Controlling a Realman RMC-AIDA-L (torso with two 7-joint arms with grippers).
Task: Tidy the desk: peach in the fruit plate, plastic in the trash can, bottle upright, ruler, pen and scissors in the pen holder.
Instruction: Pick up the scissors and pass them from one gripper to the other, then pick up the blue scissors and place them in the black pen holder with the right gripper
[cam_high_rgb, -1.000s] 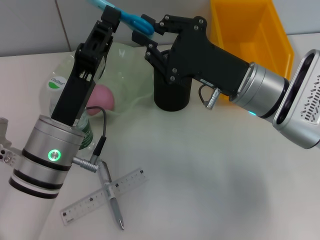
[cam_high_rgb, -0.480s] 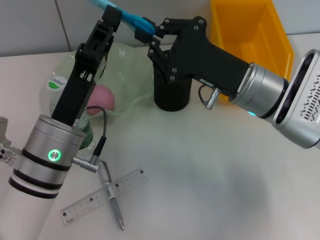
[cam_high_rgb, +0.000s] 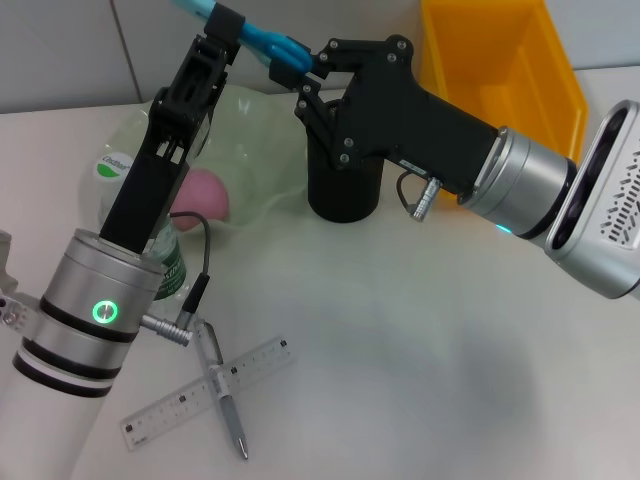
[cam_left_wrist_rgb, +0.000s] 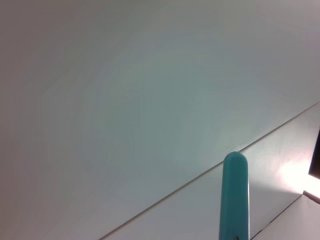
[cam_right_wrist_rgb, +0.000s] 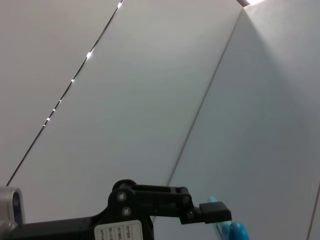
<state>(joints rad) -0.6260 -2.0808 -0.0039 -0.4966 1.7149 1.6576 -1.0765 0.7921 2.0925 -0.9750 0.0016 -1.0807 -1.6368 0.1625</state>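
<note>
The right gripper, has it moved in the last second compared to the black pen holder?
No. The right gripper has stayed in place over the black pen holder, closing onto the blue scissors.

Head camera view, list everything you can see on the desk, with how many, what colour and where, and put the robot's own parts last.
Scissors: one, blue handles, held in the air between both grippers, above the pen holder.
Pen holder: one, black, desk centre, far side.
Bin: one, yellow, far right.
Plastic: one, clear greenish, left of the pen holder.
Peach: one, pink, on the plastic.
Bottle: one, clear with green label, standing behind the left arm.
Ruler: one, clear grey, near left.
Pen: one, grey, across the ruler.
Left gripper: black, holding the scissors.
Right gripper: black, fingers around the scissors' handle.
</note>
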